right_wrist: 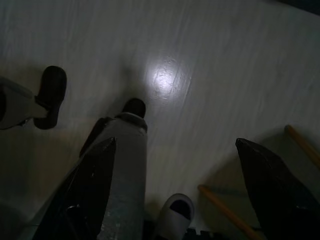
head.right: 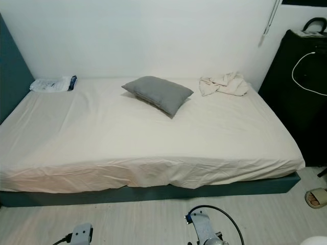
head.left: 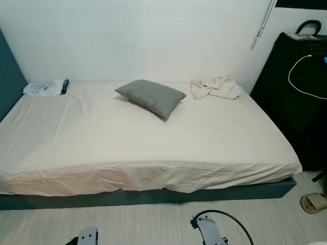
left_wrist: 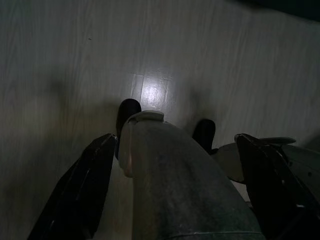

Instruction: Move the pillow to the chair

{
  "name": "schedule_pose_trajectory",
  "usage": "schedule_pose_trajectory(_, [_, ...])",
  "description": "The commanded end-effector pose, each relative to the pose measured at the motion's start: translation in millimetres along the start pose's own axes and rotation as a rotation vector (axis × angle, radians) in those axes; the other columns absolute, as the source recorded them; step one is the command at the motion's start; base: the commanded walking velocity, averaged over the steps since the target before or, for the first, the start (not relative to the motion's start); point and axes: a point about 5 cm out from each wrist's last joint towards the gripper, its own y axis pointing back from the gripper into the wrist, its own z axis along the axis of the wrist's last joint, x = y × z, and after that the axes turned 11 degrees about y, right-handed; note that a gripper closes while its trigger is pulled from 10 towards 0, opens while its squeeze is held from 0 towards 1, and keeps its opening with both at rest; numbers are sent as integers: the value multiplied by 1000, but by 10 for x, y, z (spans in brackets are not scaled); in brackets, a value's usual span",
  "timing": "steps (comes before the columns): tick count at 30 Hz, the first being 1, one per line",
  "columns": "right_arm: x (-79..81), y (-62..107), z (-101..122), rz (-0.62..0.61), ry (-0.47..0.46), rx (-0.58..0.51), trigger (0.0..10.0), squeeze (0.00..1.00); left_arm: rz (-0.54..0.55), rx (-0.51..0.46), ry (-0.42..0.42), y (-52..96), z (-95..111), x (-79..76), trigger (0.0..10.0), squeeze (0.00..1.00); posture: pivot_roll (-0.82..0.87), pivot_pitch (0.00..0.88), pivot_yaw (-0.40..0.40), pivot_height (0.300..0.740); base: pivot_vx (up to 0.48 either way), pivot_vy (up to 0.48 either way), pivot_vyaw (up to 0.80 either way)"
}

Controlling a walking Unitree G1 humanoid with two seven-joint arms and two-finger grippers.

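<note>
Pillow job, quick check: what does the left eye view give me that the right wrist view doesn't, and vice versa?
Left eye: the grey pillow on the bed, crumpled cloth near the wall. Right wrist: the right end effector, fingers open, hanging beside the robot's leg, with two wooden bars below. Shared: pale floor.

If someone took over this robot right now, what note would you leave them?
Left gripper: open, empty, hanging over the floor.
Right gripper: open, empty, also hanging low.
Pillow: grey, lying on the bed near the far wall, between a crumpled cloth and a plastic packet.
Done: nothing; pillow untouched.
Left: reach the pillow, grasp it, find the chair and set it there.
</note>
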Motion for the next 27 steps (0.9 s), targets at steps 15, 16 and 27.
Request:
schedule_pose_trajectory(15, [-36,3,21,-11,-4,-9,10000,0,-14,23,-19,-1,-31,-18,10000,0,47,17,-88,740,256,0,0])
schedule_pose_trajectory(16, [-39,3,21,-11,-3,-9,10000,0,-15,23,-19,-2,-32,-21,10000,0,47,15,-88,740,281,0,0])
schedule_pose_trajectory(27, [-68,7,27,-18,12,-11,10000,0,-24,23,-10,-4,-38,-38,10000,0,47,14,-94,740,283,0,0])
